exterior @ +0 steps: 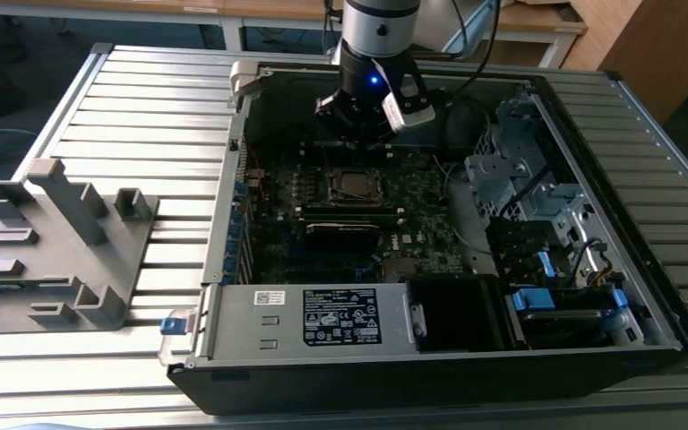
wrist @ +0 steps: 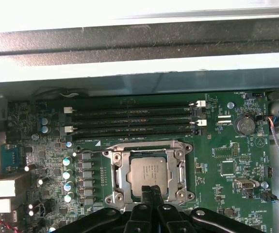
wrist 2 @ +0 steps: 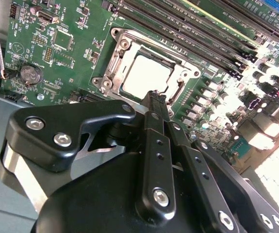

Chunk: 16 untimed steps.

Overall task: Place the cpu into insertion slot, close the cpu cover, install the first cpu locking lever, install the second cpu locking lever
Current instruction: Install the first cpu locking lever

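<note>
Gripper (wrist: 152, 190) fingers pressed together, empty, tips at socket edge. cpu (wrist: 151, 171) seated, cpu cover (wrist: 118, 170) flat around it. Memory slots (wrist: 132, 121) beside socket; coin battery (wrist: 244, 124) near.

In the exterior view we look steeply down from well above on the whole open black computer case (exterior: 440, 390), which lies on a ribbed grey metal table (exterior: 141, 116). In both wrist views we sit close over its green circuit board (wrist: 217, 145) (wrist 2: 66, 43), looking past the black gripper (wrist: 152, 190) (wrist 2: 155, 95) from different sides. All three views share the silvery square metal socket (exterior: 351, 185) (wrist: 120, 174) (wrist 2: 112, 68).
</note>
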### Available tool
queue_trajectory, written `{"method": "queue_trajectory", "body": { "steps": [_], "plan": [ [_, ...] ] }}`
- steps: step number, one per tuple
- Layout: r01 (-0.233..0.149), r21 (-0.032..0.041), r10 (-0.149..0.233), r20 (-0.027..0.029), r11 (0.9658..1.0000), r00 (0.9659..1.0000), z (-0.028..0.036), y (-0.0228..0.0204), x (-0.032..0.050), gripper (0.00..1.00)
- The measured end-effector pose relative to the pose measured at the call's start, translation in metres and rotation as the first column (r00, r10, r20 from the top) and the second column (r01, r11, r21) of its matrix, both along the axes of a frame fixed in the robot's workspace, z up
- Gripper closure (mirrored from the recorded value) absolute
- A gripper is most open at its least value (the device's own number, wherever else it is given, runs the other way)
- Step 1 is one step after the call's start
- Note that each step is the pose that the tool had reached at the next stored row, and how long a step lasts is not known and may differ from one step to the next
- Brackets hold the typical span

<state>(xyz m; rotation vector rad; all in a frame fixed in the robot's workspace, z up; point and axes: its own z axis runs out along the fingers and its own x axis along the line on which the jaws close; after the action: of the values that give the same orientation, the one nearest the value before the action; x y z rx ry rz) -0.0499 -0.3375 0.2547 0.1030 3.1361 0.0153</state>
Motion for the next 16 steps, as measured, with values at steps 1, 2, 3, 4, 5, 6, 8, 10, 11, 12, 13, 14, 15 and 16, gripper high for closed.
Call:
{"method": "queue_trajectory", "body": {
  "steps": [1, 2, 3, 4, 5, 6, 8, 10, 11, 12, 13, 14, 15, 16],
  "plan": [
    [0.000, 0.0000, 0.000, 0.0000, 1.0000, 1.0000, 0.0000, 0.0000, -0.0001, 0.90],
    [0.000, 0.0001, 0.000, 0.0001, 1.0000, 1.0000, 0.0000, 0.0000, -0.0001, 0.90],
    [0.000, 0.0000, 0.000, 0.0001, 1.0000, 1.0000, 0.0000, 0.0000, -0.0002, 0.90],
    [0.000, 0.0000, 0.000, 0.0000, 1.0000, 1.0000, 0.0000, 0.0000, -0.0002, 0.90],
    [0.000, 0.0001, 0.000, 0.0001, 1.0000, 1.0000, 0.0000, 0.0000, -0.0003, 0.90],
    [0.000, -0.0001, 0.000, 0.0000, 1.0000, 1.0000, 0.0000, 0.0000, -0.0007, 0.90],
    [0.000, 0.0000, 0.000, 0.0000, 1.0000, 1.0000, 0.0000, 0.0000, -0.0015, 0.90],
    [0.000, 0.0000, 0.000, 0.0000, 1.0000, 1.0000, 0.0000, 0.0000, -0.0026, 0.90],
    [0.000, 0.0001, 0.000, 0.0000, 1.0000, 1.0000, -0.0001, 0.0000, -0.0033, 0.90],
    [0.000, 0.0001, 0.000, 0.0000, 1.0000, 1.0000, -0.0001, 0.0000, -0.0041, 0.90],
    [0.000, 0.0001, 0.000, 0.0001, 1.0000, 1.0000, -0.0001, 0.0000, -0.0053, 0.90],
    [0.000, 0.0000, 0.000, 0.0000, 1.0000, 1.0000, -0.0001, 0.0000, -0.0070, 0.90],
    [0.000, -0.0001, 0.000, 0.0000, 1.0000, 1.0000, -0.0001, -0.0001, -0.0090, 0.90],
    [0.000, 0.0000, 0.000, 0.0000, 1.0000, 1.0000, -0.0001, 0.0000, -0.0113, 0.90]
  ]
}}
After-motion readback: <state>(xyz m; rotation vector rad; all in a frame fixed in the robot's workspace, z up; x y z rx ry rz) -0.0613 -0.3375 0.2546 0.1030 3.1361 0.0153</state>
